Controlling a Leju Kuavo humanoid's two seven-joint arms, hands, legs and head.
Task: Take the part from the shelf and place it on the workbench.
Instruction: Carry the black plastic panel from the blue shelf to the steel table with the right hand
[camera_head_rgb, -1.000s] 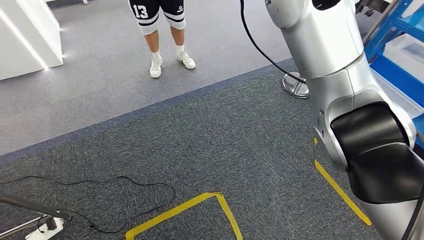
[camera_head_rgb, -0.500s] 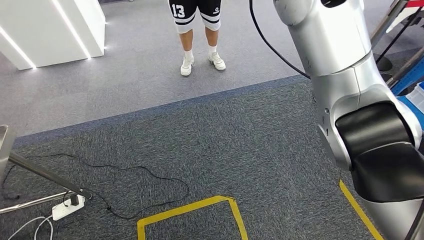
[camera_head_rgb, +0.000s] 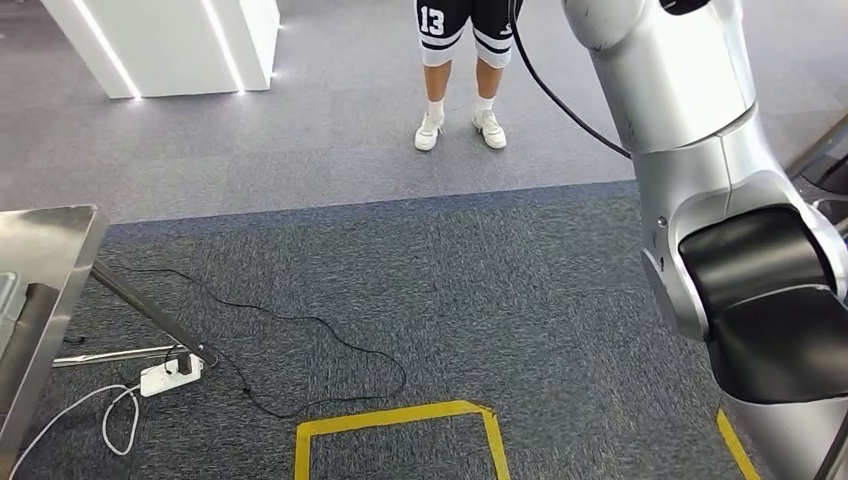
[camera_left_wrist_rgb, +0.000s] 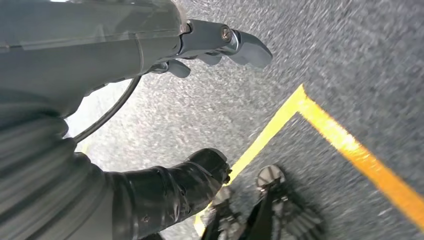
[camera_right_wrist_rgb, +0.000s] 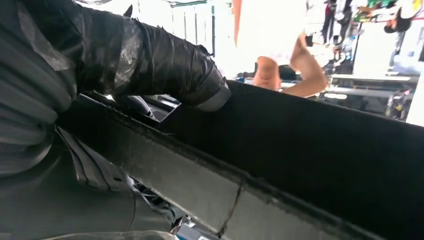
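The part (camera_right_wrist_rgb: 310, 165), a long black panel with a grey felted edge, is seen in the right wrist view, running from the left side of the frame down to the lower right. The right hand (camera_right_wrist_rgb: 115, 65) grips it: the black-wrapped thumb (camera_right_wrist_rgb: 165, 60) lies over the upper edge, and the fingers beneath are hidden by the part itself. Behind the part, at the upper centre of that frame, a person's bare arm (camera_right_wrist_rgb: 300, 70) and white top are visible, blurred.

In the head view the right arm (camera_head_rgb: 720, 200), silver with a black elbow cover, fills the right side of the frame and rises out of the top edge. A black cable (camera_head_rgb: 560, 95) runs along it.

The left hand (camera_left_wrist_rgb: 200, 45) appears in the left wrist view, hanging over the floor with nothing in it; its fingers are spread apart, the thumb (camera_left_wrist_rgb: 185, 185) well apart from them. Below it lies yellow floor tape (camera_left_wrist_rgb: 350, 145).

At the left edge of the head view stands the corner of a metal workbench (camera_head_rgb: 50, 240). Near its leg lies a white power strip (camera_head_rgb: 170, 375), with a black cord (camera_head_rgb: 330, 345) trailing across the dark carpet (camera_head_rgb: 480, 280). A yellow tape rectangle (camera_head_rgb: 400, 415) marks the floor at bottom centre. At top centre a person (camera_head_rgb: 460, 60) in numbered shorts and white shoes stands on the lighter grey floor; a white cabinet (camera_head_rgb: 170, 45) sits upper left.
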